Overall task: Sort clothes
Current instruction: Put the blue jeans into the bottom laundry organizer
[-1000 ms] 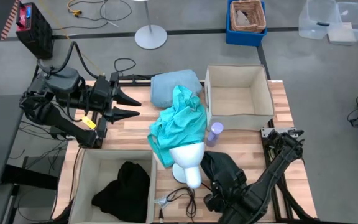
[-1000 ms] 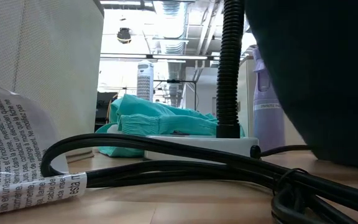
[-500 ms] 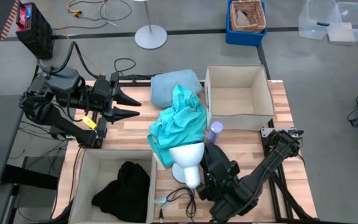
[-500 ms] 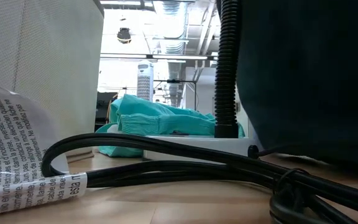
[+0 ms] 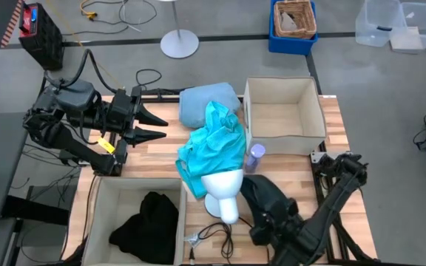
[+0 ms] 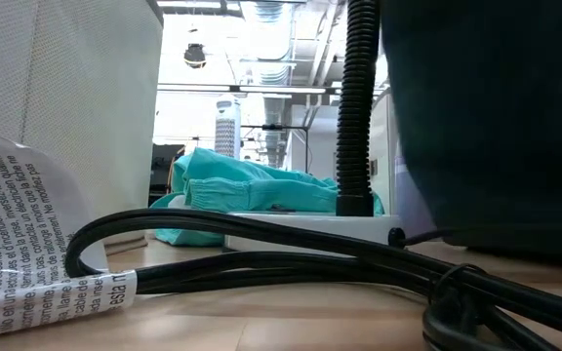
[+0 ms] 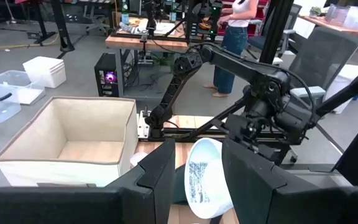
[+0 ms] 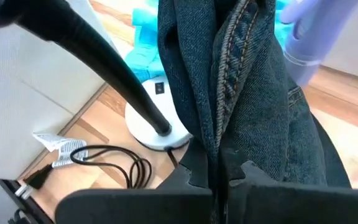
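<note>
I see my right gripper (image 8: 219, 163) pinching the jeans (image 5: 266, 198) and pulling them back from the white head (image 5: 224, 193), ready for a box, while my left gripper (image 5: 154, 127) waits partly open.

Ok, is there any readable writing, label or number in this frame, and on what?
White cable tag, low view: several lines of small black print, too curved and blurred to quote.
White mannequin head, left wrist view: a patch of print, too small to read.
Jeans clamped in the right gripper: no label showing.
Nothing else carries legible text.
</note>
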